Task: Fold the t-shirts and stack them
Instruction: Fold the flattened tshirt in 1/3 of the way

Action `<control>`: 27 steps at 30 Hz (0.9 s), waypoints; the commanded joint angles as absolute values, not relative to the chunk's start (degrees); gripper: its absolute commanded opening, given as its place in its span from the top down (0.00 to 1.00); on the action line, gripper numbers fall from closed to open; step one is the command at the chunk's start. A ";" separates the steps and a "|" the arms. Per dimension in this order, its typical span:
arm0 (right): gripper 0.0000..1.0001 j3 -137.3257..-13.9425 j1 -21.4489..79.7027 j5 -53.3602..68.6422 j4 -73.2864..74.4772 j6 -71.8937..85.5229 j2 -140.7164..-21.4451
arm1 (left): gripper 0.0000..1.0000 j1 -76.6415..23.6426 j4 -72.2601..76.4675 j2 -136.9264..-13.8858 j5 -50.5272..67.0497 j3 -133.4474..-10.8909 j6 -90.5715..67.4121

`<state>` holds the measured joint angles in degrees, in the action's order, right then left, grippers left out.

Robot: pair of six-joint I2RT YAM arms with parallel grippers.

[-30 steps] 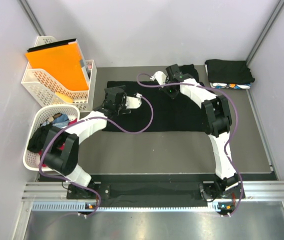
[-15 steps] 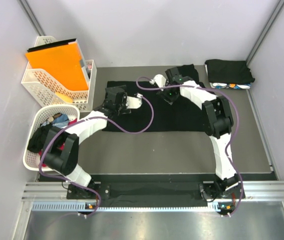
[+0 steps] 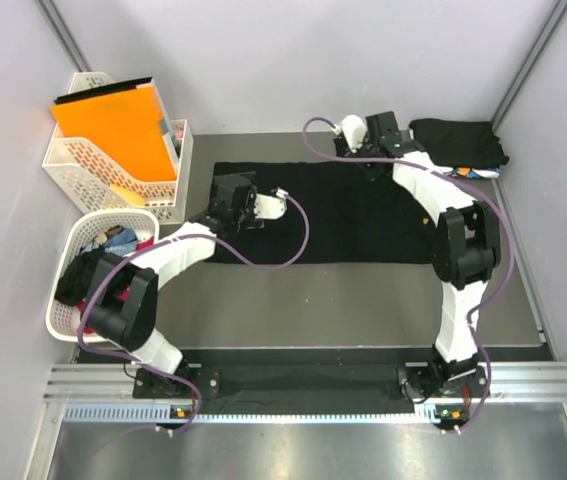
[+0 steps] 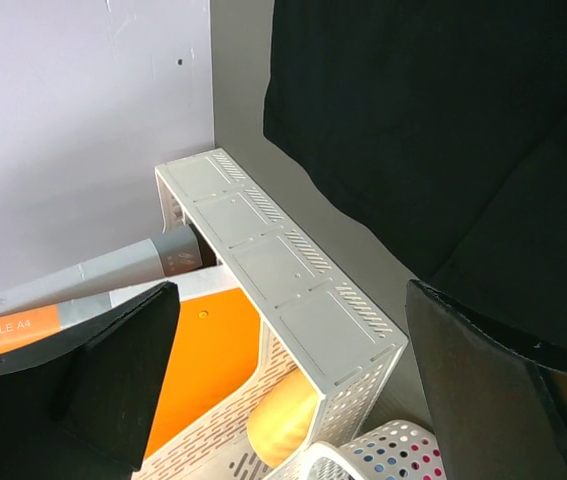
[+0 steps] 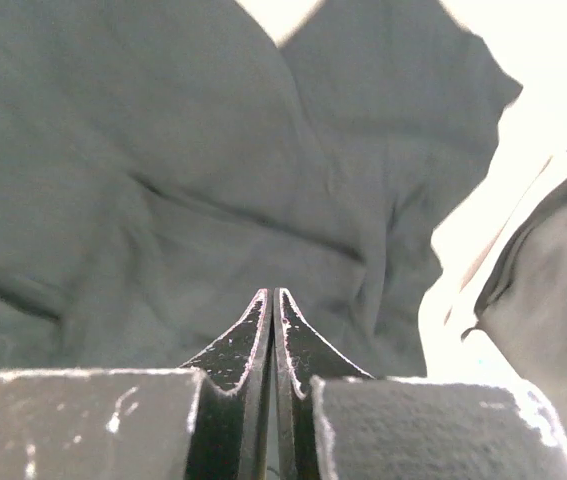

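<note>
step: black t-shirt (image 3: 343,215) spread on desk (image 3: 313,290), fold not begun | right tool (image 5: 272,300) pressed together on nothing, above sleeve | left tool (image 4: 290,295) spread (idle) | next: pinch a hem, fold

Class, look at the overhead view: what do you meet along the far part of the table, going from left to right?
Orange flat folder → black t-shirt spread flat → folded stack of t-shirts, black on top.
</note>
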<state>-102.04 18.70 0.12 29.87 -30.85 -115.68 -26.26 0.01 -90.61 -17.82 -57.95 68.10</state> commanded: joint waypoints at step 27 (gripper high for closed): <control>0.81 -107.93 10.46 1.50 28.30 -27.42 -128.41 | 0.01 -28.48 2.46 -91.14 -18.54 -59.59 69.61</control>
